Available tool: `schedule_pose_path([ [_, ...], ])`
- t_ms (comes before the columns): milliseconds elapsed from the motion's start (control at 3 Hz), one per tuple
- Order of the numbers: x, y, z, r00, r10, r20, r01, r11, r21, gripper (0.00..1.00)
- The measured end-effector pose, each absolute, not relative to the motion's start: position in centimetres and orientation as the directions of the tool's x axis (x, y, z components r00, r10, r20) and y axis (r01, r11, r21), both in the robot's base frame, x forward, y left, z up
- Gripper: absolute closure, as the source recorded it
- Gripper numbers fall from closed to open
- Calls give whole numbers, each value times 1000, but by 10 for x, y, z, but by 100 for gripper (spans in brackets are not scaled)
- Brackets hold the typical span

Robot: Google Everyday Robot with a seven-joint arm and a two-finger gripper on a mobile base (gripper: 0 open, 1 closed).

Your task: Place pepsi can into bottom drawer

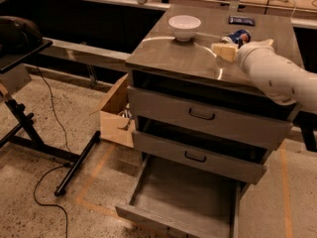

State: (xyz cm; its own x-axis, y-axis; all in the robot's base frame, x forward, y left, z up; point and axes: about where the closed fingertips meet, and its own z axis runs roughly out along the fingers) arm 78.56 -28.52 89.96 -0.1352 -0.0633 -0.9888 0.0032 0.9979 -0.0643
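The pepsi can (237, 36), blue with a silver end, lies on its side on the cabinet top, to the right of the white bowl (184, 27). My gripper (223, 50) is at the end of the white arm that comes in from the right. It hovers low over the cabinet top, just in front and left of the can, and part of the can is hidden behind it. The bottom drawer (184, 198) is pulled out at floor level and its grey floor is bare.
A flat dark blue packet (241, 20) lies at the back of the cabinet top. The two upper drawers (208, 120) with black handles are slightly ajar. An open cardboard box (115, 117) sits on the floor to the left of the cabinet. A black stand (29, 128) with a cable is further left.
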Motion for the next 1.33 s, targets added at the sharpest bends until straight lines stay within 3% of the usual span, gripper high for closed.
schedule_pose_path([
  [1333,840,-251,887,-92,59,-994,35,998,56,0],
])
